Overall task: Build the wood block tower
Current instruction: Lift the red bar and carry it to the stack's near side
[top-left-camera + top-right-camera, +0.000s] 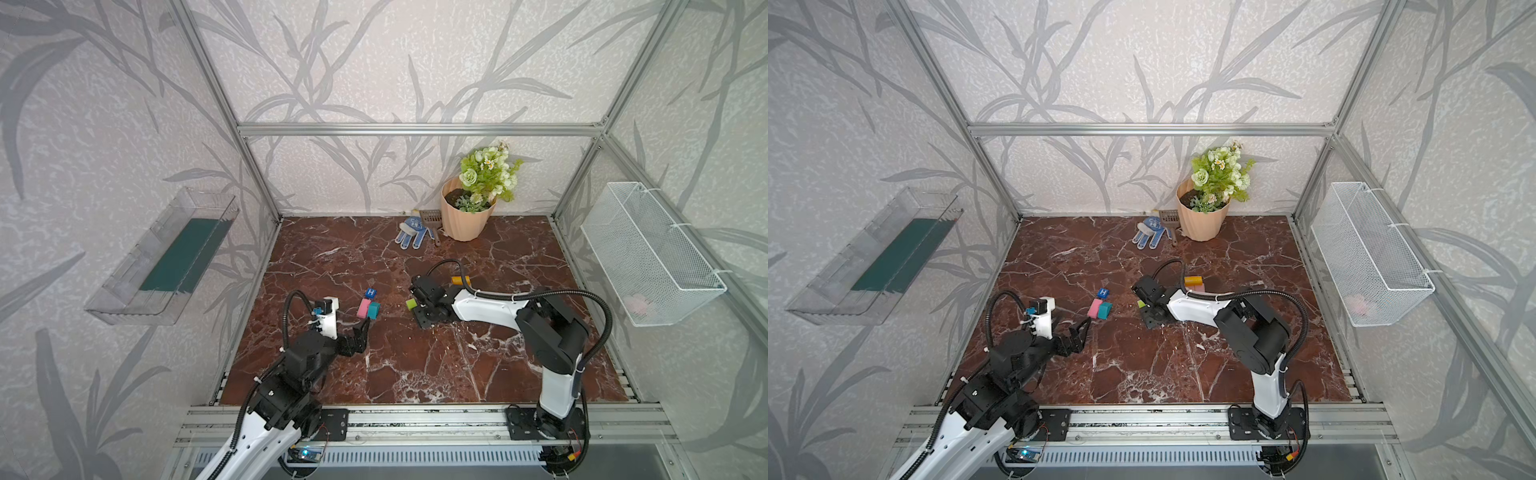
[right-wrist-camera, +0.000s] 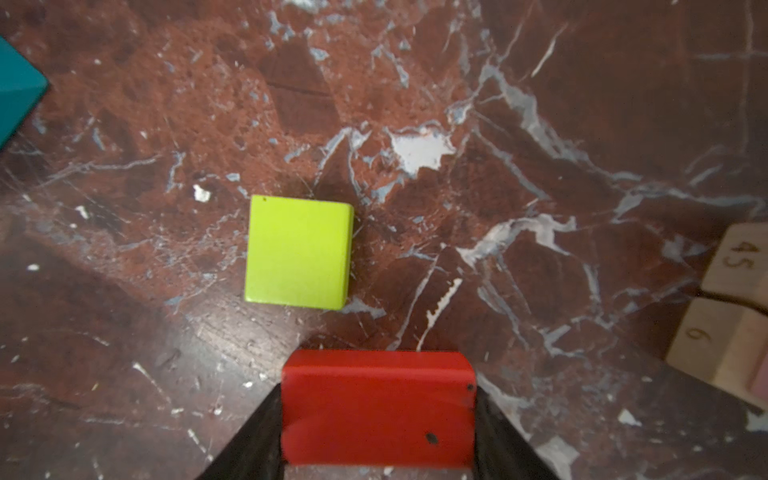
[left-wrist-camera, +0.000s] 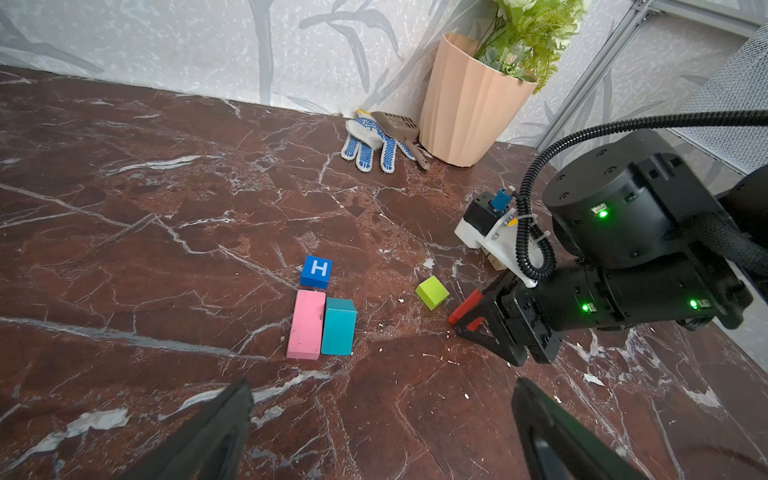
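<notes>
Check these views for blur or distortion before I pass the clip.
Both top views: sharp, evenly lit, frame posts splayed by the wide lens. Left wrist view: pink block crisp, left tool blurred up close. Right wrist view: soft throughout; red block fuzzy, lime block clearer.

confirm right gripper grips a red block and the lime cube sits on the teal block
No: the lime cube sits on the table, apart from the teal block, per the right wrist view. The right gripper does grip the red block.
</notes>
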Tool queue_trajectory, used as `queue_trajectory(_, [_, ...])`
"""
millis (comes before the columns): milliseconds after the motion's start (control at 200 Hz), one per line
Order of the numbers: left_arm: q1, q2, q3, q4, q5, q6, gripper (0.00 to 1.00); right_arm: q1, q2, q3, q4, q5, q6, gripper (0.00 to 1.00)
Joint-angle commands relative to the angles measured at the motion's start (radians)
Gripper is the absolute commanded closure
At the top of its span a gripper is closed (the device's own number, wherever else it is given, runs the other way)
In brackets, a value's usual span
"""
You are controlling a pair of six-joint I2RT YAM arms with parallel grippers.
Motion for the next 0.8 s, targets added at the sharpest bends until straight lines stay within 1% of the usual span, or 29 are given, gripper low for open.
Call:
queue_trajectory(0, [-0.003,-0.013,-0.011,-0.015,-0.005,-0.011,0.01,0.006,0.002,-0.026,-0.037,0.022,-0.012,0.42])
queue_trajectory(100, [-0.003,-0.012,-0.010,-0.016,-0.006,-0.011,0.01,0.005,-0.026,-0.045,-0.013,-0.013,-0.027,0.43])
queue_trajectory(290, [-0.003,-0.006,-0.013,-0.006,0.016,-0.006,0.02,0.007,-0.083,-0.092,0.033,-0.010,-0.032,0.46])
queue_trajectory(410, [-0.003,0.012,-0.009,0.004,0.024,-0.004,0.02,0.006,-0.125,-0.105,0.032,-0.019,-0.038,0.47])
queue_trajectory(580, [-0.003,0.042,-0.003,0.009,0.024,-0.001,0.02,0.007,-0.202,-0.155,0.071,0.009,-0.042,0.48])
queue_trajectory(705, [-0.003,0.037,-0.004,0.008,0.019,-0.003,0.02,0.001,-0.274,-0.163,0.038,0.042,-0.042,0.49])
queue_trajectory(795, [-0.004,0.033,-0.005,0.008,0.019,-0.003,0.02,-0.019,-0.325,-0.196,0.046,0.058,-0.044,0.49])
